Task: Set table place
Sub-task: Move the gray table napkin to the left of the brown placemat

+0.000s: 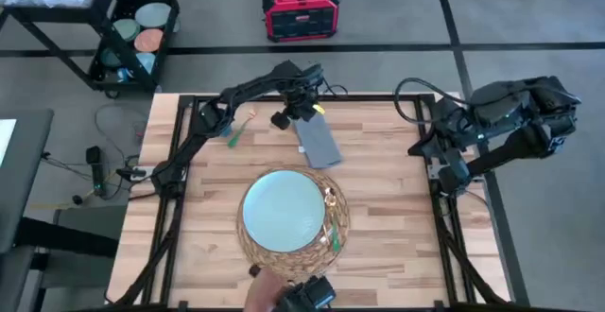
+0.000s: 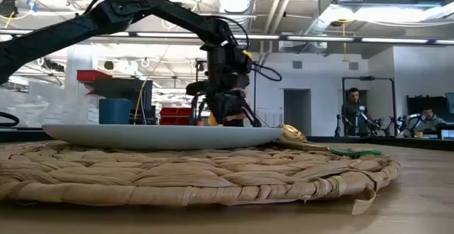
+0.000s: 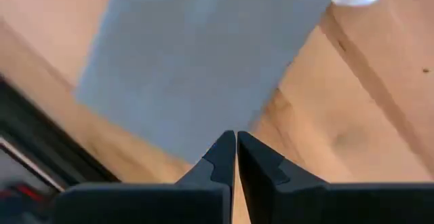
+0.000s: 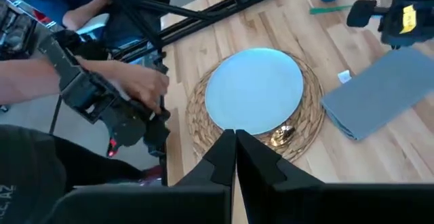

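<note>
Napkin part-hidden under left end effector

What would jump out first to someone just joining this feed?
The pale blue plate on the round straw mat, near the table's near edge. Then the left pincer, shut, above the grey napkin at the far side. A person's hand holds a device beside the mat.

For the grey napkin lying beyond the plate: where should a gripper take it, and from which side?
Take the grey napkin by its edge nearest the left gripper, coming down from above. It lies flat on the table, so only an edge or corner gives the fingers something to pinch.
</note>
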You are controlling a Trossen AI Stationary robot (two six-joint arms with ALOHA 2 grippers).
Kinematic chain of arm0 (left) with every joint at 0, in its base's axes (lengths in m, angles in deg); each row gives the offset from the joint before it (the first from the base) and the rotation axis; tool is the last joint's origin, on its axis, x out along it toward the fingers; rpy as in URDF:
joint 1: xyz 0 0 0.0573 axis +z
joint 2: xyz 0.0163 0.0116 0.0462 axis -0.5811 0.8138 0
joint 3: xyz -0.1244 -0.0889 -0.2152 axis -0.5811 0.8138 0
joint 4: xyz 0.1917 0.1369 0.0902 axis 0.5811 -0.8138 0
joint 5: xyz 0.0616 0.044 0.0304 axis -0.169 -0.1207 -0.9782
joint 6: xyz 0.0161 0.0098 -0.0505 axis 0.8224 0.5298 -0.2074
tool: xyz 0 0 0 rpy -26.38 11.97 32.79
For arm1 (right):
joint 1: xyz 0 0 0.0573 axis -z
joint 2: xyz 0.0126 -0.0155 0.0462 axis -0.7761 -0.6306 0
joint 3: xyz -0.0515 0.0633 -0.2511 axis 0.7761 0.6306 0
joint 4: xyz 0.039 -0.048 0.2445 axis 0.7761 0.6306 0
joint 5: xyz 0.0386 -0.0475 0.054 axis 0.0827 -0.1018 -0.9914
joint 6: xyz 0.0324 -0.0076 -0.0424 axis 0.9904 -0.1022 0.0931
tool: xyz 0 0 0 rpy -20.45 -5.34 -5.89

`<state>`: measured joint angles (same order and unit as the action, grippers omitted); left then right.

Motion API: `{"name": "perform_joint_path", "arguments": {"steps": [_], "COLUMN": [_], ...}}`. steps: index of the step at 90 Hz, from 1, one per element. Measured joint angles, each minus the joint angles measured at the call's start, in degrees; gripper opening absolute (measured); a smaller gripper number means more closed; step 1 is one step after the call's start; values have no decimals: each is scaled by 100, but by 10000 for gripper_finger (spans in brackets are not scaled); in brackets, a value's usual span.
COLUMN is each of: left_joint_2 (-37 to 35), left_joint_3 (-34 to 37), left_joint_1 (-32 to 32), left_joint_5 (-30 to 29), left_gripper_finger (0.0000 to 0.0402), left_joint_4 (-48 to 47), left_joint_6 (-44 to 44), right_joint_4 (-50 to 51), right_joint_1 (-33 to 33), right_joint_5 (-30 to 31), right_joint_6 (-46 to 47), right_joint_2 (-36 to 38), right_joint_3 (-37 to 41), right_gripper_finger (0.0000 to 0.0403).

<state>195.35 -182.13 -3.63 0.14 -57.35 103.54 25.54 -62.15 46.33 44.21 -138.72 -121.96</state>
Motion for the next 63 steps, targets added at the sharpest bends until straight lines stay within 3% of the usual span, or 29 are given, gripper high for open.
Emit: {"name": "perform_joint_path", "arguments": {"steps": [34, 63], "left_joint_2": [72, 289], "left_joint_3": [-6, 4], "left_joint_1": [44, 59], "left_joint_5": [-10, 220], "left_gripper_finger": [0, 0], "left_joint_4": [401, 63], "left_joint_6": [410, 407], "right_joint_4": [-126, -276], "right_joint_1": [13, 12], "right_joint_5": [149, 166], "right_joint_6": [-115, -174], "right_joint_2": [0, 1], "right_joint_3": [0, 0], "right_gripper_finger": [0, 0]}}
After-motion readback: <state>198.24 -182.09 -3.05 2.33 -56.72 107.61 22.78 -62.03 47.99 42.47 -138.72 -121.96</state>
